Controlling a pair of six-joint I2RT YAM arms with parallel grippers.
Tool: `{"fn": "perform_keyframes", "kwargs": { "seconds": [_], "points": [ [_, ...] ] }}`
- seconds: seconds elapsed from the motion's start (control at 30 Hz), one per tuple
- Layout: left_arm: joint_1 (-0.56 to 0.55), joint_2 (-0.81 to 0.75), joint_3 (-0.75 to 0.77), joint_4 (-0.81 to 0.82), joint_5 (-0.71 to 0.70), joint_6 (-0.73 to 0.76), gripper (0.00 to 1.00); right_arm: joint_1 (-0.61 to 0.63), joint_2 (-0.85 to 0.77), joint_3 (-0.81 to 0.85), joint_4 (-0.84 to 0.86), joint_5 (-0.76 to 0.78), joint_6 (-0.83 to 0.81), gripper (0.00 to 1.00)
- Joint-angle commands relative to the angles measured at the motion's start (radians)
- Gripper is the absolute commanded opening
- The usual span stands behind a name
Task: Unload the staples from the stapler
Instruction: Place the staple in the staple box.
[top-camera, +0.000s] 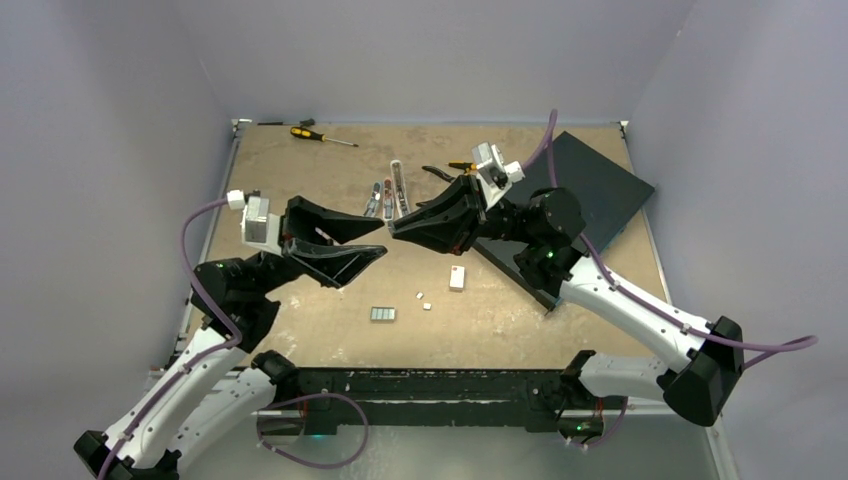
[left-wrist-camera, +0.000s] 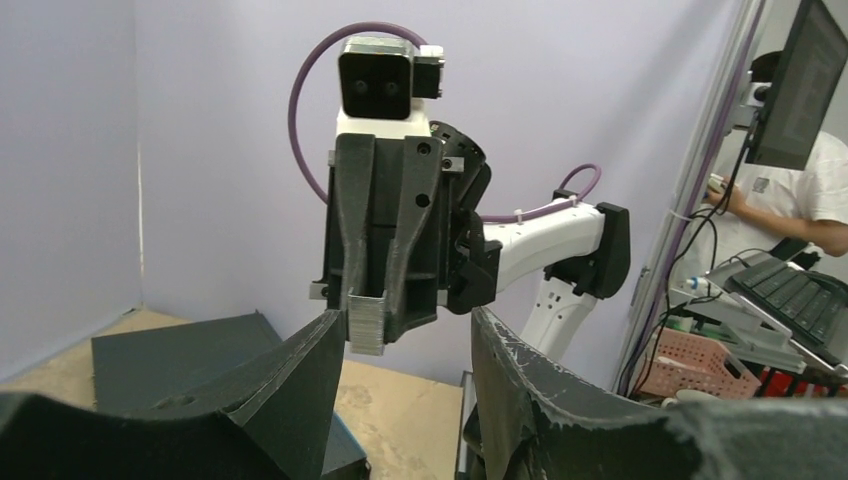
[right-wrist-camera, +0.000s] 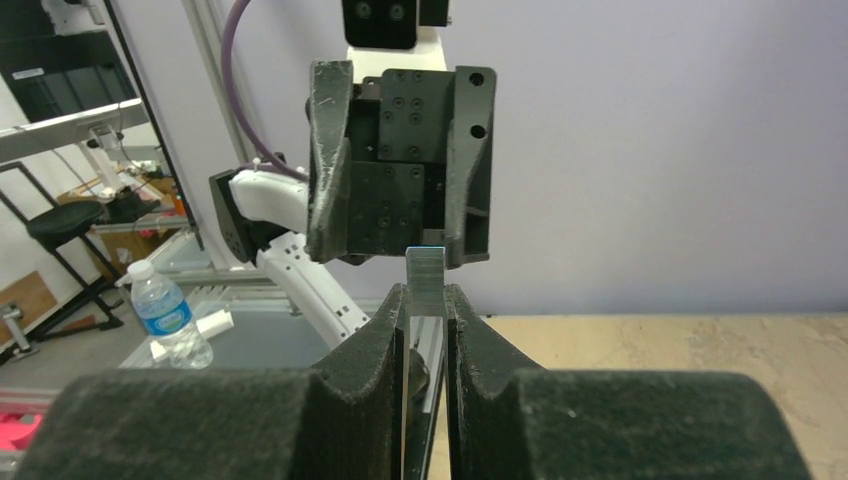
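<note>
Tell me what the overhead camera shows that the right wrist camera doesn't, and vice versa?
Overhead only: a screwdriver, a black board and loose staples on the table. Right wrist only: a water bottle, and a plain look at the staple strip pinched in the right gripper. Both: the open left gripper facing it.

The staples (right-wrist-camera: 424, 275) were a finely ribbed strip of dull silvery metal. The right gripper (right-wrist-camera: 425, 300) had matt black plastic fingers (right-wrist-camera: 372, 350), grainy and scuffed. The table (top-camera: 300, 300) looked matt tan and worn, the far-right slab (top-camera: 600, 185) smooth, dark, matt.
</note>
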Motion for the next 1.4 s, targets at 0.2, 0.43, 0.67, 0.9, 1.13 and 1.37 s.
{"fn": "perform_keyframes", "kwargs": {
  "seconds": [0.2, 0.43, 0.67, 0.9, 1.13, 1.37],
  "points": [
    [0.004, 0.002, 0.022, -0.016, -0.017, 0.078, 0.56, 0.010, 0.005, 0.026, 0.087, -0.105, 0.044, 0.16],
    [0.004, 0.022, 0.028, 0.001, 0.010, 0.060, 0.44, 0.012, 0.033, 0.034, 0.093, -0.075, 0.055, 0.16],
    [0.005, 0.020, 0.029, -0.007, -0.001, 0.060, 0.29, 0.014, 0.050, 0.043, 0.118, -0.077, 0.073, 0.16],
    [0.004, 0.020, 0.026, -0.020, -0.014, 0.057, 0.13, 0.014, 0.044, 0.039, 0.123, -0.069, 0.073, 0.16],
    [0.004, 0.015, 0.025, -0.033, -0.022, 0.052, 0.02, 0.014, 0.043, 0.033, 0.135, -0.061, 0.079, 0.19],
    [0.004, 0.017, 0.032, -0.061, -0.031, 0.051, 0.00, 0.013, 0.039, 0.031, 0.095, -0.023, 0.062, 0.34]
  ]
}}
